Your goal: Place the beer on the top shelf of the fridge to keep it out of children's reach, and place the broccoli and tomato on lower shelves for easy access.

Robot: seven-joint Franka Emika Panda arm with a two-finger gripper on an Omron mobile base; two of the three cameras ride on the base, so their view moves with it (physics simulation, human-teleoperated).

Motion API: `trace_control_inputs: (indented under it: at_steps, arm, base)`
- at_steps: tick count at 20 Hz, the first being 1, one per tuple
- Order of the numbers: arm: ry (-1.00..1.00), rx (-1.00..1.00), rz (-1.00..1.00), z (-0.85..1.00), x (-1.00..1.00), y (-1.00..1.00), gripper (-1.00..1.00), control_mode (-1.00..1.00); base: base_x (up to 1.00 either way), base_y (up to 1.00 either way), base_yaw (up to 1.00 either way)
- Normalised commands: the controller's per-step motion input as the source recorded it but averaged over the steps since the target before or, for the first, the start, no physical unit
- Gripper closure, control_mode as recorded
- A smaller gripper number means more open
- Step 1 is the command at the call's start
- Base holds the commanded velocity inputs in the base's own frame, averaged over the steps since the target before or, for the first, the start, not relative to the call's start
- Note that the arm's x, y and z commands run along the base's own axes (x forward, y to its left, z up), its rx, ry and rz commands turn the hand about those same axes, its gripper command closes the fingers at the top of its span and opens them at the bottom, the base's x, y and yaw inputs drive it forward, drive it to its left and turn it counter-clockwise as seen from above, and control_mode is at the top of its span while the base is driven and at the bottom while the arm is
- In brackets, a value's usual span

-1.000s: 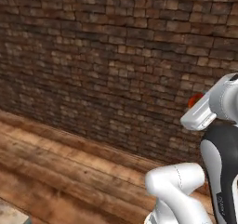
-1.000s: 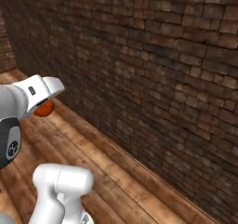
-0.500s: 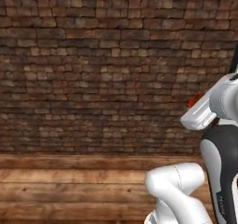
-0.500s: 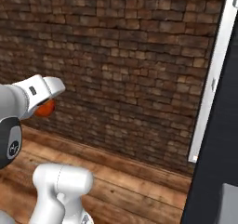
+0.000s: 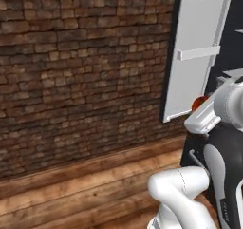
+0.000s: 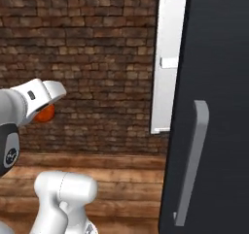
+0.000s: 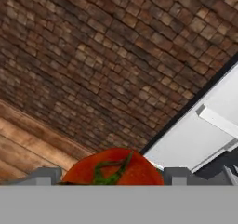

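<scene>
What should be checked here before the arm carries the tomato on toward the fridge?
1. Tomato between the jaws of the gripper: ok, it sits between both fingertips in the hand view.
2. Fridge within sight: ok, its dark side with a grey handle shows in the right base view.
3. Fridge door open: ok, its pale inner face with door racks shows.
4. Lower shelf free for the tomato: cannot tell, the shelves are hidden.
5. Beer and broccoli already placed: cannot tell.
</scene>
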Motion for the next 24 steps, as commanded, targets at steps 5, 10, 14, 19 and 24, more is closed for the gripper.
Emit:
trace_control_inputs:
  at_steps: [5, 10, 14, 19, 24]
  arm:
    - [0.00, 0.00, 0.00, 0.00, 0.00, 0.00, 1.00, 1.00]
    - [0.00, 0.00, 0.00, 0.00, 0.00, 0.00, 1.00, 1.00]
    - [0.00, 0.00, 0.00, 0.00, 0.00, 0.00, 1.00, 1.00]
    - [0.00, 0.00, 0.00, 0.00, 0.00, 0.00, 1.00, 1.00]
    - [0.00, 0.00, 0.00, 0.00, 0.00, 0.00, 1.00, 1.00]
  base:
    - [0.01, 0.10, -0.58]
    - [0.14, 0.29, -0.58]
    - [0.19, 0.39, -0.55]
    - [0.25, 0.50, -0.53]
    - [0.29, 0.68, -0.50]
